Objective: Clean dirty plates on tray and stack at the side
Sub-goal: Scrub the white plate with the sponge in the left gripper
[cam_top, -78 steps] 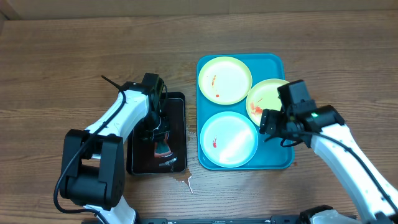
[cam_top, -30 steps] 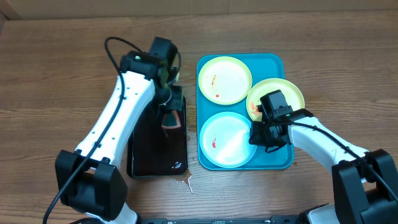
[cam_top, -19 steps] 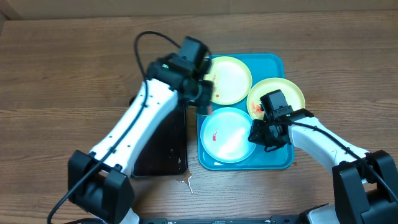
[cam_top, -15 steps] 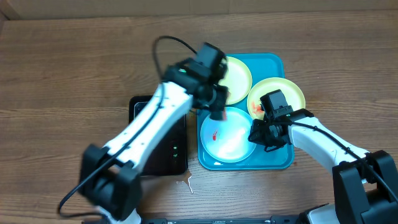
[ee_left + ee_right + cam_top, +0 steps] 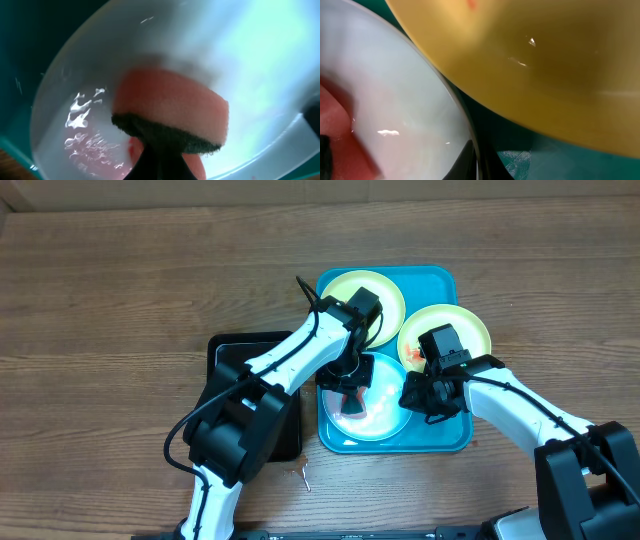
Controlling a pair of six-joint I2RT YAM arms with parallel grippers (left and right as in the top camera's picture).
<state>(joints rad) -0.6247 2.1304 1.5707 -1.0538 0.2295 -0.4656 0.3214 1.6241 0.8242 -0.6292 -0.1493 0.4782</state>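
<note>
The tray was found beneath both grippers, with all three plates held in it, none yet stacked at the side. The black tray was seen well apart from the left gripper, whose jaws were clenched on a sponge pressed against the wet plate directly below them. The right gripper was set at that plate's rim, a finger touching its edge; whether the rim was pinched could not be told. The plates were judged light, stiff and slippery when wet, best taken by the raised rim.
</note>
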